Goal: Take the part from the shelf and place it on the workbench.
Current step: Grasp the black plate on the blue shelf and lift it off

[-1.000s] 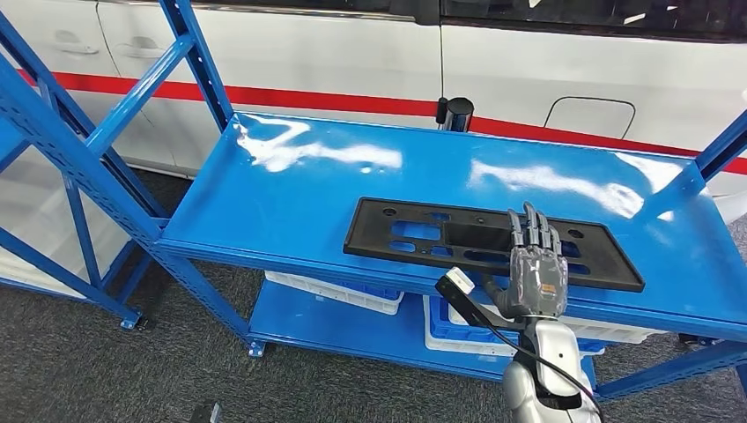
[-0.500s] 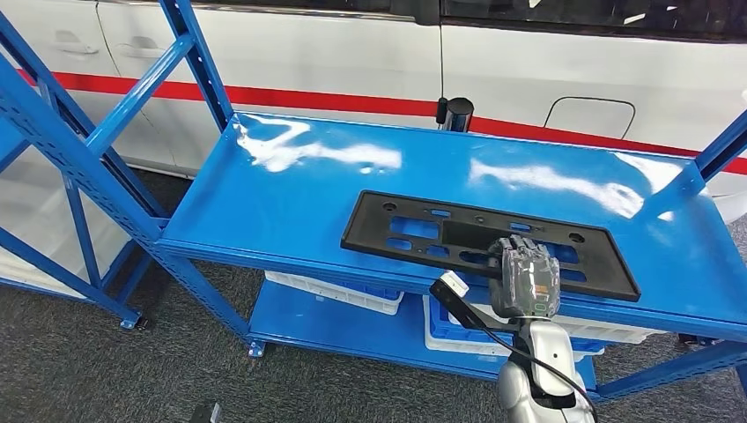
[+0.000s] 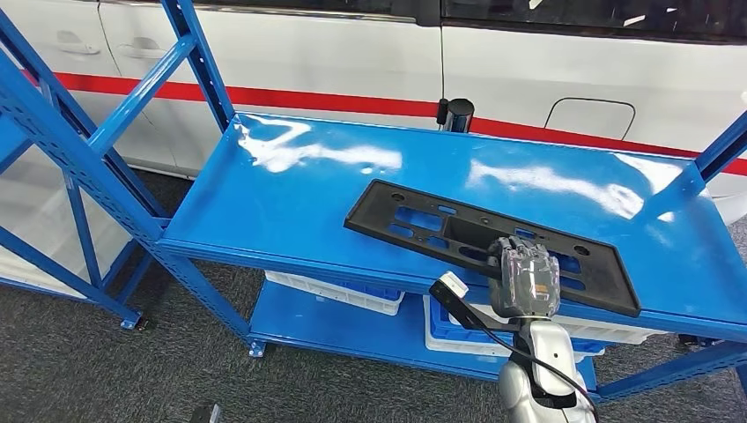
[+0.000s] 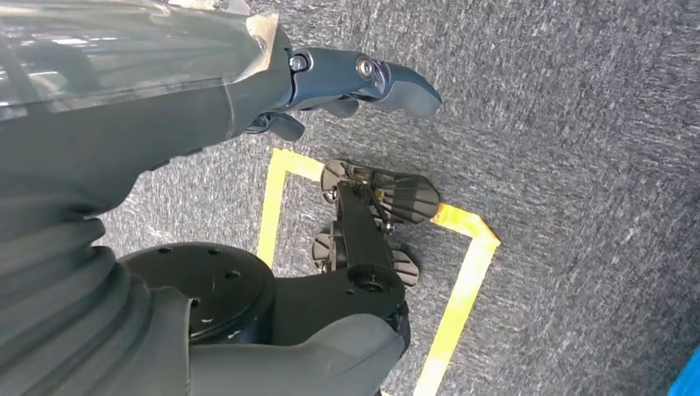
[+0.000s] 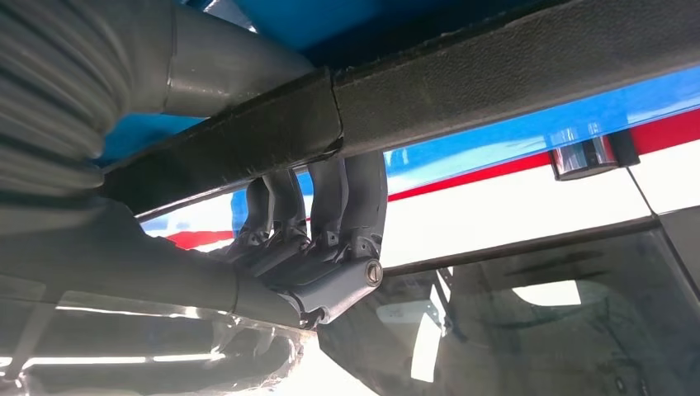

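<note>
A: Behind the rack stands a white car (image 3: 352, 62) with a red stripe (image 3: 291, 99) along its side; a fuel flap (image 3: 592, 116) shows at right; door handles (image 3: 73, 44) at far left.

B: And the black cylinder (image 3: 454, 113)?

A: Upright at the far edge, against the stripe; white bins (image 3: 339, 293) sit on the low level; grey carpet (image 3: 97, 370) lies below; yellow tape (image 4: 462, 289) marks a box on it.

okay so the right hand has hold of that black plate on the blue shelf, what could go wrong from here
The right hand grips the long black part a little right of the middle of its front edge, so the far end may sag, twist or slip as it lifts. That end could also scrape the blue shelf or catch its upright.
</note>
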Robot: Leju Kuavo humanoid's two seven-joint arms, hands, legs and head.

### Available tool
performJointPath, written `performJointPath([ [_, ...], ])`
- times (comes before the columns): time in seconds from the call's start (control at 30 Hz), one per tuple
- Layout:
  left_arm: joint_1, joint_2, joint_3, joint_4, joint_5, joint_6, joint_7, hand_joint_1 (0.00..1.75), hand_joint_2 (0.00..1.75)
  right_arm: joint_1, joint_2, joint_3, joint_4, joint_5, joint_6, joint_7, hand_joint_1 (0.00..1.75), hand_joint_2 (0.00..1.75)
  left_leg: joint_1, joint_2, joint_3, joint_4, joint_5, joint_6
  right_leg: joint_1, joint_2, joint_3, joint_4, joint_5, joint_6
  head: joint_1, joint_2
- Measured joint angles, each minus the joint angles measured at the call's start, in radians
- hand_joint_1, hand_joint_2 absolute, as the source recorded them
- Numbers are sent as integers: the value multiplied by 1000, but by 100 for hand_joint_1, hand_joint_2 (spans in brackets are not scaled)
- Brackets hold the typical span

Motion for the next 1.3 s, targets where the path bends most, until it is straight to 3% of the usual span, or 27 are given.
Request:
performJointPath([
  [0.47, 15, -4, 0, 5, 7, 99, 29, 0, 175, 50, 2, 3, -83, 5, -115, -19, 175, 175, 0, 0, -1, 0, 0, 0, 0, 0, -1, 0, 0, 0, 0, 0],
  [0.57, 18, -4, 0, 5, 7, 88, 10, 0, 175, 73, 2, 7, -150, -6, -156, -38, 175, 175, 0, 0, -2, 0, 0, 0, 0, 0, -2, 0, 0, 0, 0, 0],
  [0.87, 18, -7, 0, 5, 2, 63, -16, 0, 175, 145, 0, 32, -384, -28, -159, -61, 175, 175, 0, 0, -2, 0, 0, 0, 0, 0, -3, 0, 0, 0, 0, 0],
  [1.0, 17, -10, 0, 5, 0, 65, -18, 0, 175, 165, -3, 37, -431, -57, -164, -70, 175, 175, 3, 2, 9, -23, 12, 18, -7, 0, 2, -10, 5, 12, 0, 0],
  [1.07, 15, -13, 0, 5, 0, 64, -18, 0, 175, 170, -7, 40, -445, -82, -173, -78, 175, 175, 13, 6, 23, -52, 28, 26, -4, -2, -21, 37, -20, 10, 1, 0],
  [1.13, 14, -15, 0, 5, 0, 63, -17, 0, 175, 174, -13, 43, -451, -96, -180, -82, 175, 175, 17, 9, 25, -58, 32, 27, -10, -3, -79, 151, -66, 7, 2, 0],
  [1.2, 14, -18, 0, 5, 0, 62, -17, 0, 175, 182, -18, 43, -454, -103, -181, -84, 175, 175, 22, 11, 22, -56, 33, 23, -20, -3, -122, 229, -84, 18, 2, 0],
  [1.23, 14, -19, 0, 5, 0, 61, -16, 0, 175, 184, -21, 43, -454, -112, -182, -87, 175, 175, 26, 11, 20, -52, 32, 17, -27, -4, -117, 217, -70, 31, 2, 0],
  [1.3, 14, -21, 0, 5, 0, 60, -15, 0, 175, 186, -26, 44, -455, -149, -186, -101, 175, 175, 36, 10, 13, -35, 25, -1, -42, -6, -66, 108, -22, 63, 2, 0],
])
